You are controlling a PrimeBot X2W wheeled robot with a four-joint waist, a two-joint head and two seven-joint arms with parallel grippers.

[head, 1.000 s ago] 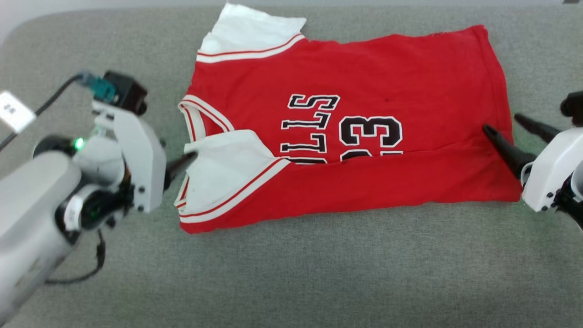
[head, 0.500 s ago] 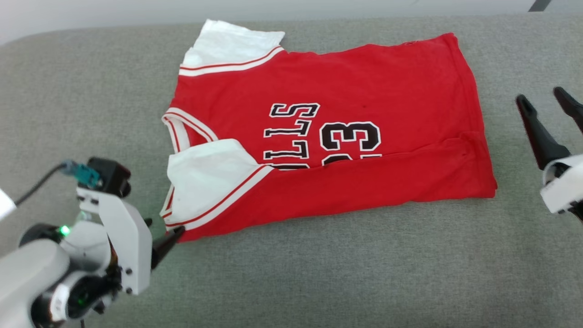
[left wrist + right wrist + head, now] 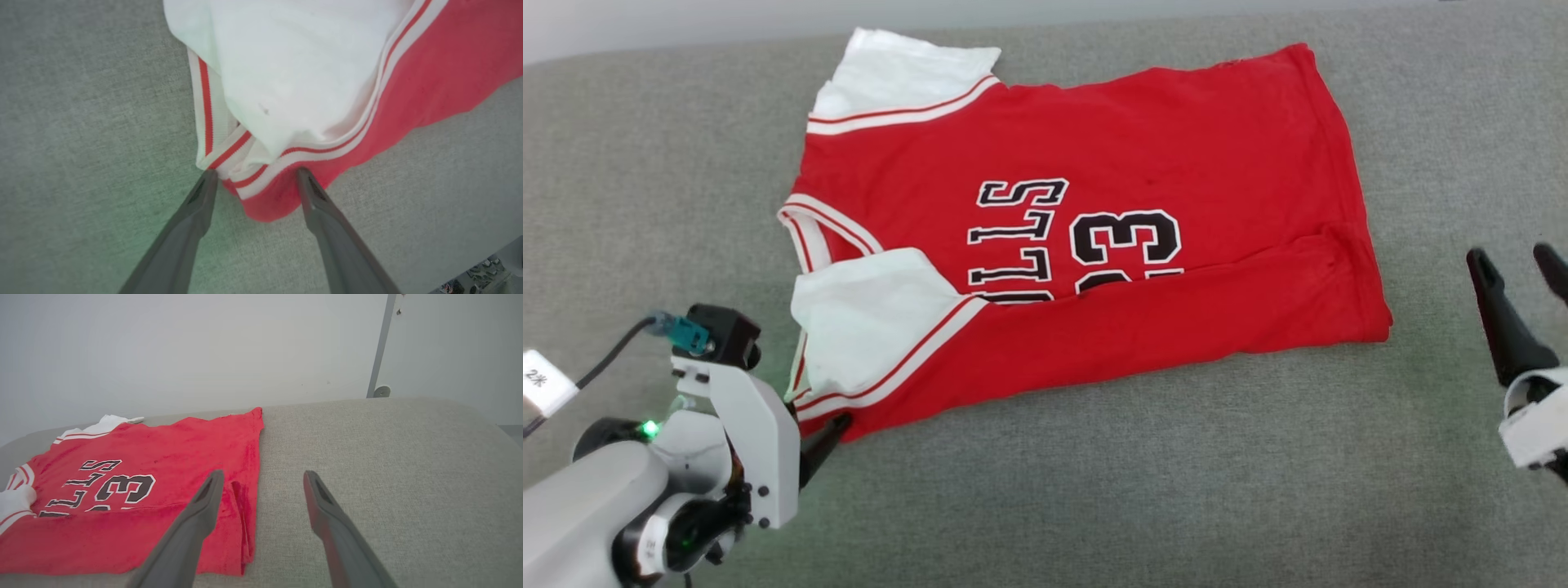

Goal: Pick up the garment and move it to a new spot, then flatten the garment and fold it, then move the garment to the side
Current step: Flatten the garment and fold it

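The garment (image 3: 1111,147) is a bright red top with white sleeves and black print, lying spread on the grey cushion (image 3: 1143,490). Its near long edge is folded up over the print, and one white sleeve (image 3: 866,318) lies on top. My left gripper (image 3: 827,433) is at the garment's near-left corner. In the left wrist view the left gripper (image 3: 256,173) is open, its fingertips on either side of the striped red corner (image 3: 269,200). My right gripper (image 3: 1512,255) is open, clear of the right hem. In the right wrist view the right gripper (image 3: 263,473) stands beside the garment (image 3: 163,457).
The grey cushion extends wide on the near side and to the right of the garment. A pale wall stands behind it, with a thin metal pole (image 3: 378,347) at the back right. A cable with a white tag (image 3: 543,380) hangs from my left arm.
The head view has shifted. My left gripper has moved from the sleeve's edge to the garment's near-left corner. My right gripper has drawn back off the right hem, away from the garment.
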